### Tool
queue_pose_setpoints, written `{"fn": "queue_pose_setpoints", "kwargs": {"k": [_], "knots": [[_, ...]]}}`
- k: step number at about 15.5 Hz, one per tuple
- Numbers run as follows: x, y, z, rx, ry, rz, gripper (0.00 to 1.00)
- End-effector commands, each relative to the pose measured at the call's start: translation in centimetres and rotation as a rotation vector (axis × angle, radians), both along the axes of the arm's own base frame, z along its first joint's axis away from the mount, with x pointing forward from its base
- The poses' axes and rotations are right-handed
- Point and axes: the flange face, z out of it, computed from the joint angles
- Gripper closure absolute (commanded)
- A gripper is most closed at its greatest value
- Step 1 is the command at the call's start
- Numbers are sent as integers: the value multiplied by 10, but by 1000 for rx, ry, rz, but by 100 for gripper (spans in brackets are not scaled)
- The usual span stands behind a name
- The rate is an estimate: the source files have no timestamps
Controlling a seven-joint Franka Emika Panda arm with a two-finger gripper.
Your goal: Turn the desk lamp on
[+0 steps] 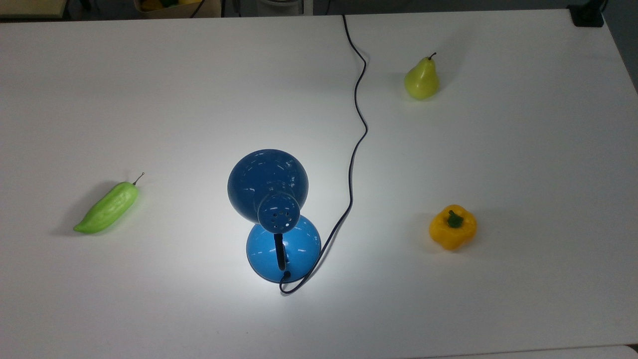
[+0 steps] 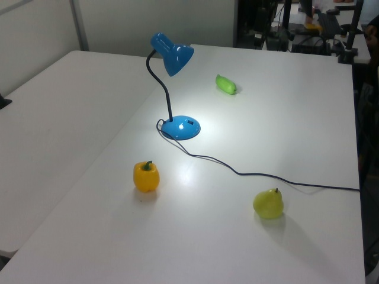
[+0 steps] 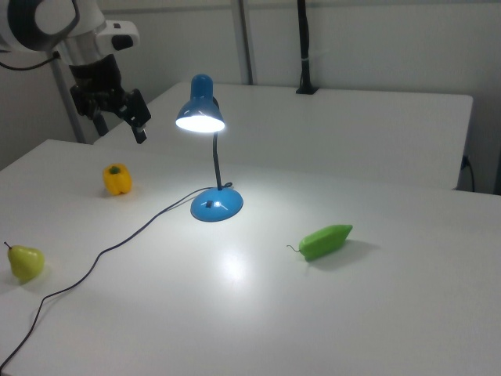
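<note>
The desk lamp (image 1: 267, 182) stands mid-table, glossy blue, its dome shade over the round base (image 1: 284, 247). It is lit: the shade's mouth glows in the right view, where the desk lamp (image 3: 200, 110) casts a bright pool on the table, and the desk lamp (image 2: 172, 53) lights the table around its base in the left view too. Its thin black cord (image 1: 356, 134) runs to the table's far edge. My gripper (image 3: 121, 131) hangs open and empty at the right view's upper left, well clear of the lamp, above the yellow pepper.
On the white table (image 1: 149, 75) lie a green pepper (image 1: 107, 208) at the top view's left, a yellow bell pepper (image 1: 452, 227) at its right and a pear (image 1: 421, 80) at upper right. The cord snakes between lamp and pear.
</note>
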Motion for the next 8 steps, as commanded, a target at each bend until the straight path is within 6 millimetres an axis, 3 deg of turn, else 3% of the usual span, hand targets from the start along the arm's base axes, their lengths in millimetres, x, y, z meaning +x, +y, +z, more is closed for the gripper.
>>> {"fn": "queue_pose_setpoints", "kwargs": {"k": [1,8], "knots": [[2,-5,-2,4,-18,70,0],[1,-3,-4,6,0,60,0]]}}
